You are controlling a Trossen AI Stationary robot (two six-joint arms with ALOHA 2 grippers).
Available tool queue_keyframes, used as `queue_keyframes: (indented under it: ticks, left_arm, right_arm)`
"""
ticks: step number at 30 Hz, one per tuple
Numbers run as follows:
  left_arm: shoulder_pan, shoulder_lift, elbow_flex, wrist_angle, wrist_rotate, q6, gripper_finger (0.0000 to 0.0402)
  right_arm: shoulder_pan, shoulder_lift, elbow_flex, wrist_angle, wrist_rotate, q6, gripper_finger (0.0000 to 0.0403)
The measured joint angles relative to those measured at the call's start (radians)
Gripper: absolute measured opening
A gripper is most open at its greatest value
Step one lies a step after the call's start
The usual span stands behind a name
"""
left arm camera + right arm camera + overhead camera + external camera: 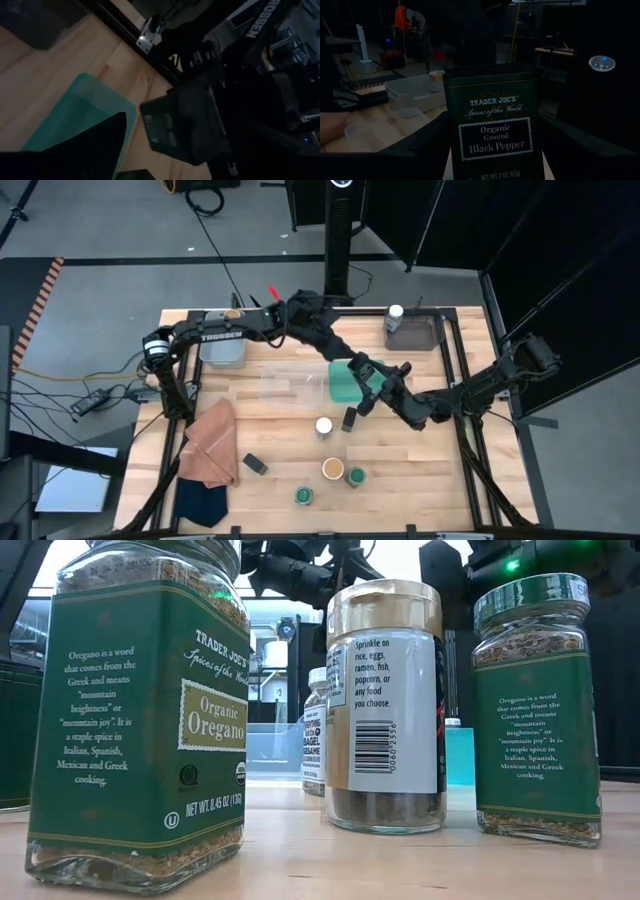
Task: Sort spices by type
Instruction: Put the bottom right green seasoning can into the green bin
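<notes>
Right wrist view fills with a dark rectangular tin (492, 125) labelled Organic Ground Black Pepper, upright between that arm's two dark fingers. In the high view the right gripper (353, 412) is clamped on this tin (349, 419) near the table's centre, just at the 6 o'clock edge of the teal tray (343, 383). The left gripper (385, 380) sits over the tray's 3 o'clock side, touching or nearly touching the right arm; its fingers are apart.

At 8 o'clock from the held tin stands a white-lidded round jar (324, 426), close by. Farther toward 6 o'clock are a tan-lidded jar (332, 469), a green-lidded jar (355, 477) just beside it, and another green-lidded jar (304, 496) near the table's front edge. A second dark tin (254, 464) lies flat at 8 o'clock, well apart. Bare wood lies open between the tin and the front jars.

A clear tray (292, 384) lies at 10 o'clock, a grey tray (223, 348) beyond it, and another grey tray (414, 332) with a white-capped jar (395, 317) at 1 o'clock. The folded orange cloth (210, 442) and navy cloth (200, 502) lie by the 9 o'clock edge. Grey floor, cables and black curtains surround the wooden table (430, 480).
</notes>
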Motion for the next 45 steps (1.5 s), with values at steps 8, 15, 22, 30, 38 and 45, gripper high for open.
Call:
queue_keyframes:
  ticks: [8, 15, 22, 30, 38, 45]
  left_arm:
    - [-0.013, 0.0, 0.0, -0.006, -0.025, 0.014, 0.0339]
    - [-0.02, 0.0, 0.0, -0.007, -0.057, 0.029, 0.0339]
    - [-0.03, 0.0, 0.0, -0.029, -0.082, 0.056, 0.0339]
    - [-0.036, 0.0, -0.001, -0.072, -0.115, 0.085, 0.0339]
    - [-0.036, 0.0, -0.001, -0.073, -0.139, 0.084, 0.0339]
    - [-0.036, 0.0, -0.001, -0.08, -0.198, 0.083, 0.0313]
  right_arm:
    - [-0.026, 0.0, 0.0, -0.032, -0.039, 0.036, 0.0281]
    - [-0.048, 0.0, 0.0, -0.041, -0.068, 0.036, 0.028]
    - [-0.08, 0.0, 0.0, -0.05, -0.111, 0.036, 0.0279]
    - [-0.12, 0.0, 0.0, -0.05, -0.172, 0.035, 0.028]
    - [-0.135, 0.0, 0.0, -0.05, -0.2, 0.034, 0.028]
    - [-0.137, 0.0, 0.0, -0.05, -0.201, 0.033, 0.028]
